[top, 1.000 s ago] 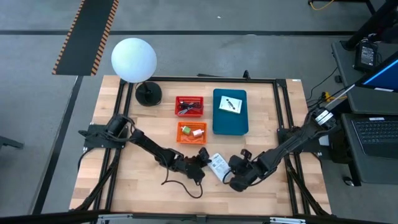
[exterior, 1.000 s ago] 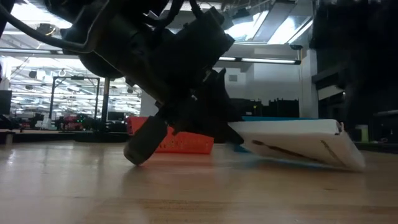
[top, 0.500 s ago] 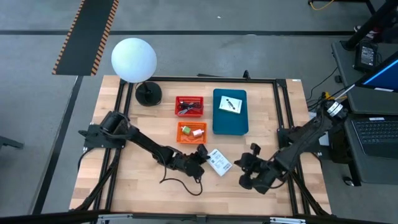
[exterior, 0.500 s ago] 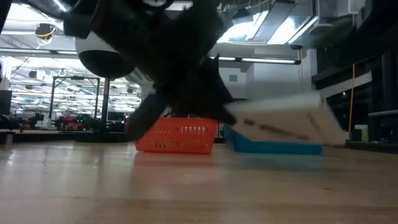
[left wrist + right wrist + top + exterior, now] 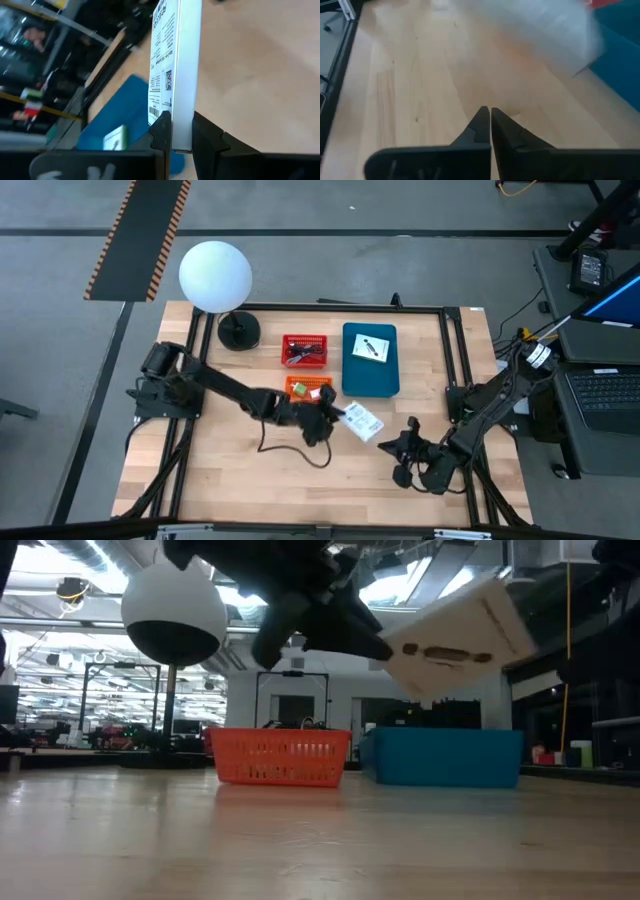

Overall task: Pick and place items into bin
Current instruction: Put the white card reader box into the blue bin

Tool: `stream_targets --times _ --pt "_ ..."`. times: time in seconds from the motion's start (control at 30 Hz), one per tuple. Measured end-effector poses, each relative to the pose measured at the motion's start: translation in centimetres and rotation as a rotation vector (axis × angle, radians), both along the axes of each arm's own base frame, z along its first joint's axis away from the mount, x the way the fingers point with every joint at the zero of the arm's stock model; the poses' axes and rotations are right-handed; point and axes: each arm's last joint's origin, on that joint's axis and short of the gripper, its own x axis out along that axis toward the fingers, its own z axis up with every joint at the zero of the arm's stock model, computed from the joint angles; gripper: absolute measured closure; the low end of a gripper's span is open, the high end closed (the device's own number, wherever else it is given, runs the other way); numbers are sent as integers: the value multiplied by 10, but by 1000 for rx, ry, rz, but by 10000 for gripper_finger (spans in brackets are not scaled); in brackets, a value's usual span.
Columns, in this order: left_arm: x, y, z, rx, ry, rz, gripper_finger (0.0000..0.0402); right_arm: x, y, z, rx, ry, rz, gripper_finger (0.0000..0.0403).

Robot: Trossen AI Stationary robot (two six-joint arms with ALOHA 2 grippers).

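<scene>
The left claw (image 5: 335, 416) pinches a white printed packet (image 5: 363, 423) by its edge, lifted clear of the worktop (image 5: 230, 480) at its centre, at 6 o'clock of the blue bin (image 5: 370, 365). At 4 o'clock, the right claw (image 5: 402, 448) sits fully closed, empty.

Left claw (image 5: 375, 640) holds white packet (image 5: 455, 635) aloft.

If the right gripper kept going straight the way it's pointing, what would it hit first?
Probably the white packet held up by the left gripper, though height is unclear. The shut right gripper points across bare table toward it; the blue bin lies beyond.
</scene>
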Motion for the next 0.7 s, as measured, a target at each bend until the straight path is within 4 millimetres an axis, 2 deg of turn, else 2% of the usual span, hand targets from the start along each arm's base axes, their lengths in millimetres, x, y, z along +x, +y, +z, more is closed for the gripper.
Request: stream_targets --times 0.23,0.33,0.57,0.7 --pt "6 30 19 -11 -91 86 359 -8 -13 -19 -33 -22 -4 403" --pt "16 43 23 -19 -81 105 359 -8 -19 -24 -42 -15 -23 403" --pt "44 76 20 -74 -41 188 359 -5 -32 -30 -57 -4 -70 403" --pt "57 93 6 -105 41 256 359 -3 -35 -30 -73 -10 -92 403"
